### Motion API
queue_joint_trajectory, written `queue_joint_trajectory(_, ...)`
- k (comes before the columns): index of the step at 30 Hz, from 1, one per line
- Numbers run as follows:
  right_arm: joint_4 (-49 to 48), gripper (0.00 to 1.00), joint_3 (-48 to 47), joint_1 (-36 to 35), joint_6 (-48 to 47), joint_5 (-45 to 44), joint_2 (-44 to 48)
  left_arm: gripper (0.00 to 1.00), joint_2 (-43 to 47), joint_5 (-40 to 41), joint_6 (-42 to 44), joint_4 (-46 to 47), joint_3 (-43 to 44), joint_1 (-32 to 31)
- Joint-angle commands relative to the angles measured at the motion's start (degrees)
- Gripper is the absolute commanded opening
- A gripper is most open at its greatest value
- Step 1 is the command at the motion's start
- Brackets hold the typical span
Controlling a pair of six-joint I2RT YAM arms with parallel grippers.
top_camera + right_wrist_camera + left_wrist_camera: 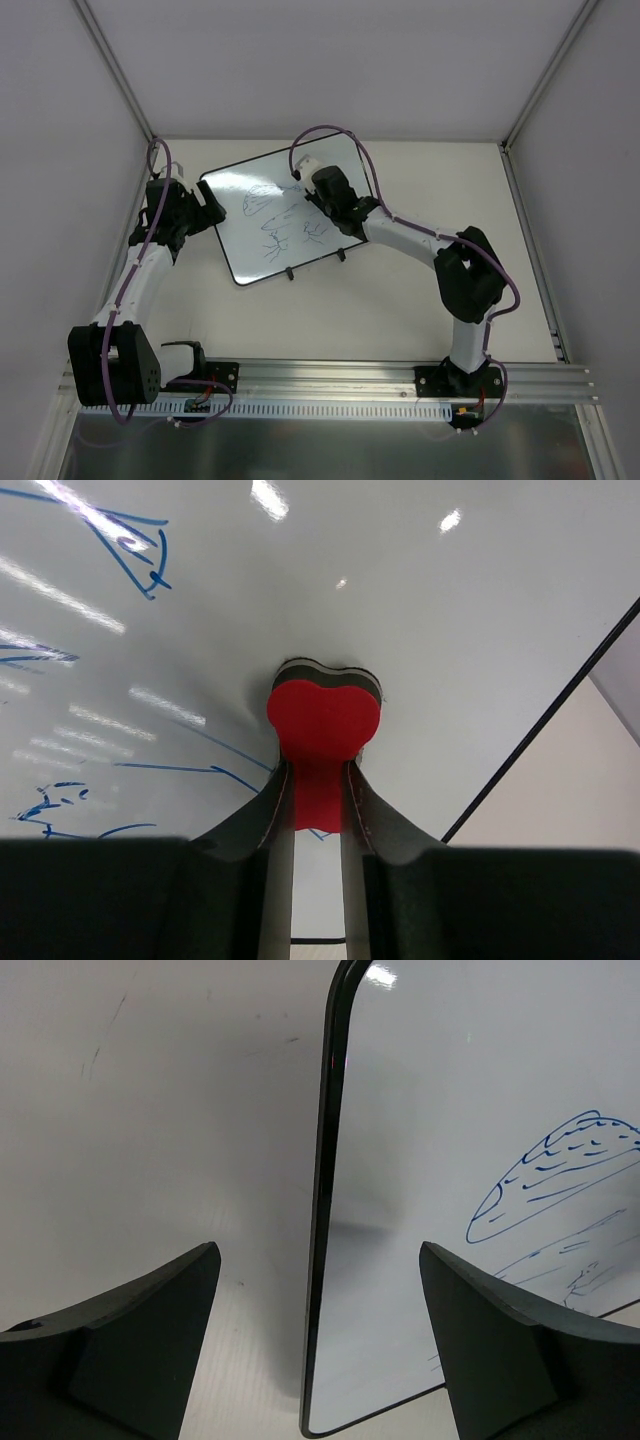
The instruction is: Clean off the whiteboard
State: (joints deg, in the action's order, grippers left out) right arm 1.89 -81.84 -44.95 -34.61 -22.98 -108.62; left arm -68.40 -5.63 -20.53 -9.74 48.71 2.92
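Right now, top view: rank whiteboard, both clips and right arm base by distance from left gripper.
1. Whiteboard, its left rim between the left gripper's fingers.
2. Left clip, on the board's near edge.
3. Right clip, farther along that edge.
4. Right arm base, at the near right.

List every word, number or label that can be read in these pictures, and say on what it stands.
No text can be read in any view.
Blue marks on the whiteboard: drawings and scribbles, no letters or numbers.
Red eraser: plain, no label shows.
Small parts at the arm bases: too small to read.
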Motion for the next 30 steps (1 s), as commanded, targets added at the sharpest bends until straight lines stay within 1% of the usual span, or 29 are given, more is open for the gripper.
queue_joint_trajectory(1, -1.3, 0.0, -0.2, -1.4, 0.1, 3.6, -1.2, 0.82, -0.3, 0.4, 0.6, 1.1, -0.1, -0.7)
queue_joint_trajectory(7, -1.4, 0.01, 4.1, -5.5, 0.4, 5.8, -0.2, 0.82, -0.3, 0.6, 0.5, 1.1, -0.1, -1.0)
queue_joint_trajectory(16, -1.5, 0.0, 12.4, -11.6, 4.7, 7.2, 1.4, 0.82, -0.5, 0.7, 0.1, 1.2, 0.0, -1.1)
queue_joint_trajectory(19, -1.5, 0.0, 13.6, -12.9, 6.0, 7.5, 1.7, 0.82, -0.4, 1.0, -0.1, 1.1, 0.0, -1.1)
queue_joint_trajectory(23, -1.5, 0.0, 14.2, -13.3, 6.7, 6.4, 1.9, 0.82, -0.1, 2.0, -0.4, 1.1, -0.1, -1.1)
queue_joint_trajectory(26, -1.5, 0.0, 13.6, -13.1, 5.2, 4.2, 2.9, 0.82, 0.6, 3.2, -0.6, 1.1, -0.5, -1.1)
queue_joint_trajectory(30, -1.5, 0.0, 12.9, -11.0, 5.2, 2.7, 6.8, 0.84, 2.2, 5.3, -0.6, 1.0, -0.9, -1.0)
